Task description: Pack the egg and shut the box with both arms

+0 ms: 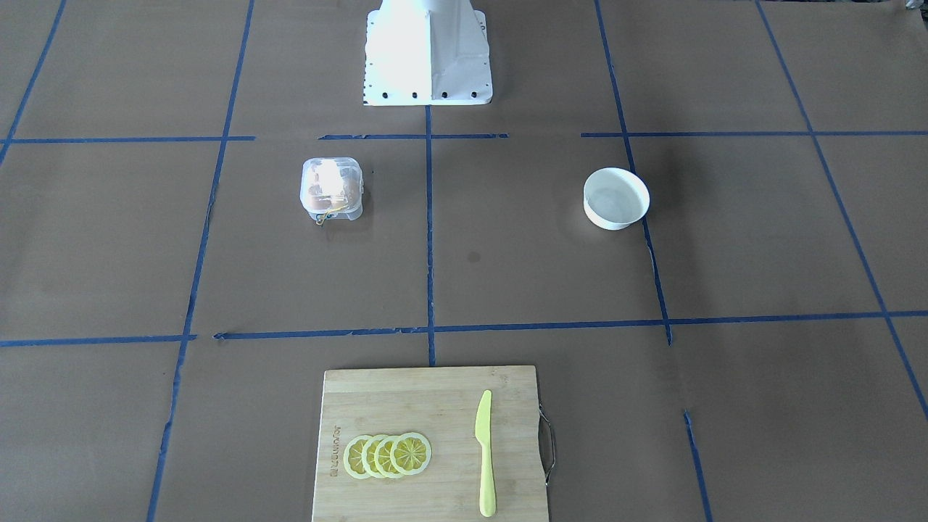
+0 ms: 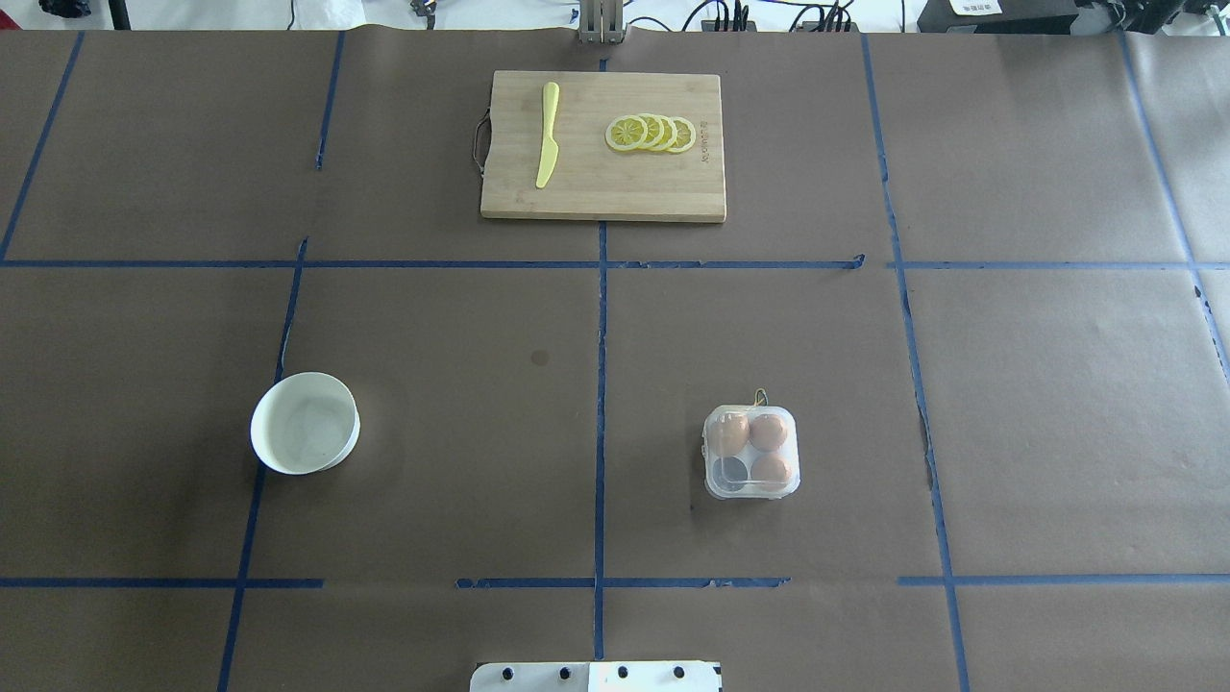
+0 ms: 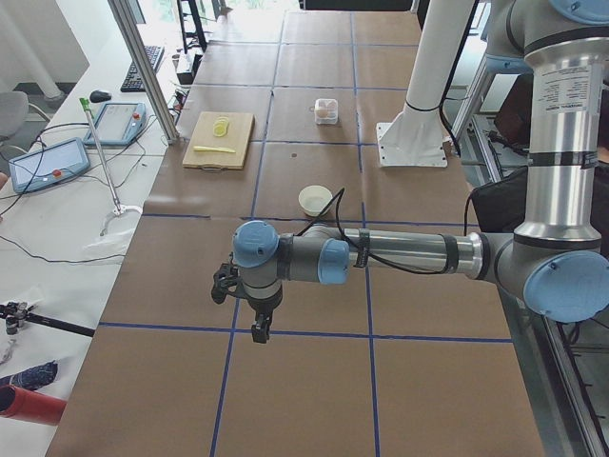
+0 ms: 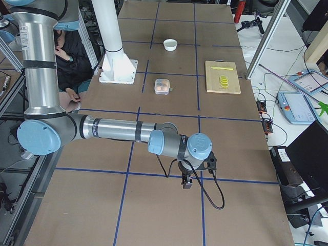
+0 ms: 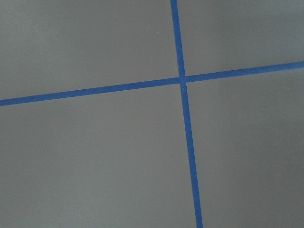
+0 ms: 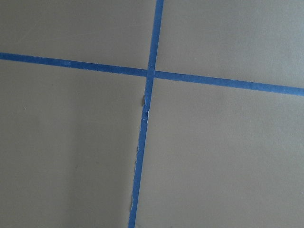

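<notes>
The clear box (image 2: pixel 723 479) stands on the table right of centre, but left of it in the front view (image 1: pixel 331 190). It holds three orange-brown eggs (image 2: pixel 768 432); its near-left cell is empty. Its clear lid seems to lie over them, though I cannot tell for sure. No loose egg is in view. My left gripper (image 3: pixel 259 331) hangs over bare paper far from the box, at the table's left end. My right gripper (image 4: pixel 187 183) hangs likewise at the right end. I cannot tell whether either is open or shut. Both wrist views show only brown paper and blue tape.
A round white bowl (image 2: pixel 306 423), which looks empty, stands left of centre. A wooden cutting board (image 2: pixel 596 197) lies at the far edge with a yellow knife (image 2: pixel 548 135) and lemon slices (image 2: pixel 651 133). The white robot base (image 1: pixel 428 54) is at the near edge.
</notes>
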